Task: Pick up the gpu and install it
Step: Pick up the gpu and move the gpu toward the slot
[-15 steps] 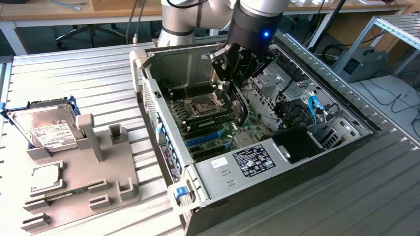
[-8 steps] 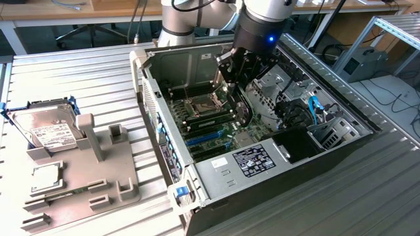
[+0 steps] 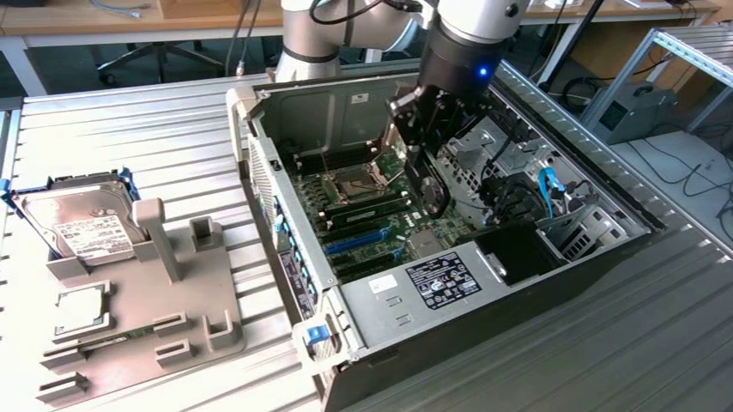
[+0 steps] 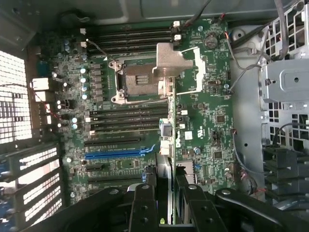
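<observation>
Gpu (image 3: 430, 184): thin dark card, edge-on, upright over green motherboard (image 4: 203, 121) inside open case (image 3: 261, 163). Tool (image 3: 427, 154) clamped on gpu's upper edge, fingers (image 4: 144, 203) either side.

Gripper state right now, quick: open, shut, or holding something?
Gripper: jaws closed on the gpu, held edge-on above the motherboard.

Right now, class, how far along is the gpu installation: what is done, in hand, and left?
Done: the gpu is lifted, over the open computer case. In hand: the gripper is shut on it, edge-down above the motherboard. Left: seating it; the blue slot stands empty.
</observation>
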`<state>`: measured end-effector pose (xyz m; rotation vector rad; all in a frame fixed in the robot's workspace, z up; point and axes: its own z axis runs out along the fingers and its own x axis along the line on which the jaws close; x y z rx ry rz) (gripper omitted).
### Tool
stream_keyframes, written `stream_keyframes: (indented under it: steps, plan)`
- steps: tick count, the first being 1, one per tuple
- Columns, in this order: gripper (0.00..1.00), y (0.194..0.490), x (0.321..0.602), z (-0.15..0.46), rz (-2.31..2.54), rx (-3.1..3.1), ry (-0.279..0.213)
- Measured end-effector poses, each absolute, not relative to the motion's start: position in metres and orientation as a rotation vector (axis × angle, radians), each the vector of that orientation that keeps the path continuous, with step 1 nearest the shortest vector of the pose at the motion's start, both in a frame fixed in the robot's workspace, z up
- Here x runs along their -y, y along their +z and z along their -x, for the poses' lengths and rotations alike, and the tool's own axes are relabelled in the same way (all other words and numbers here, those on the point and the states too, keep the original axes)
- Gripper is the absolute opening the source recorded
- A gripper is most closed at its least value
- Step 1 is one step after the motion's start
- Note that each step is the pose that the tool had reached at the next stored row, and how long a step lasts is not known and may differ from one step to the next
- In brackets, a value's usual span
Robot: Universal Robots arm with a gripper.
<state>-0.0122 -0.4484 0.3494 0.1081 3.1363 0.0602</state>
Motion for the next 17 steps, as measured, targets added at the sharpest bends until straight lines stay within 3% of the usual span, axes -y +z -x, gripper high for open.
stream_keyframes:
  steps: [17]
  plan:
    - [0.26,0.339,0.438,-0.004,0.048,-3.14,0.06]
